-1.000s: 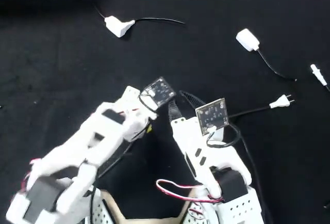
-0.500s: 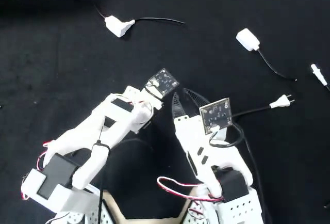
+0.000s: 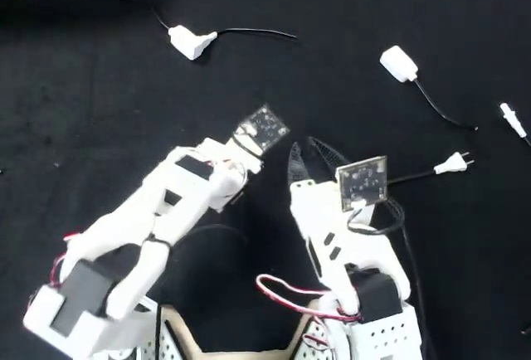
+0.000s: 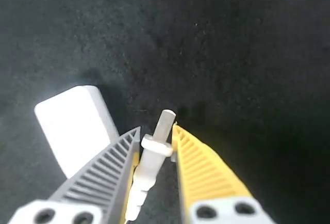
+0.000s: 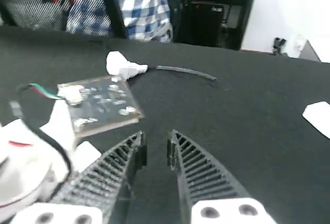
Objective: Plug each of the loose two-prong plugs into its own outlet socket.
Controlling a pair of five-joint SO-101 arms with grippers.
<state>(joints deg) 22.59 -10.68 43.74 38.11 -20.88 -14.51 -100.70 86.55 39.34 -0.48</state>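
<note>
The left hand (image 4: 155, 129) is clenched on a white plug (image 4: 154, 149), pinched between its grey finger (image 4: 111, 164) and its yellow finger (image 4: 198, 162), with the plug's round tip poking out past the fingertips. A white block (image 4: 75, 126) lies on the black worktop (image 3: 83, 111) just beside the grey finger, apart from the plug.

The right hand (image 5: 156, 136) is released: its two black fingers stand a little apart with nothing between them. In the high view this hand (image 3: 309, 154) sits near the middle of the worktop, beside the left arm's wrist. From there, a two-prong plug (image 3: 452, 162) on a black cord lies at three o'clock, well apart from the fingers. A second loose plug (image 3: 513, 119) lies just short of three o'clock, at the worktop's edge. One white socket (image 3: 398, 64) with its cord lies between one and two o'clock. Another white socket (image 3: 189, 42) lies between ten and eleven o'clock, far from both hands.
</note>
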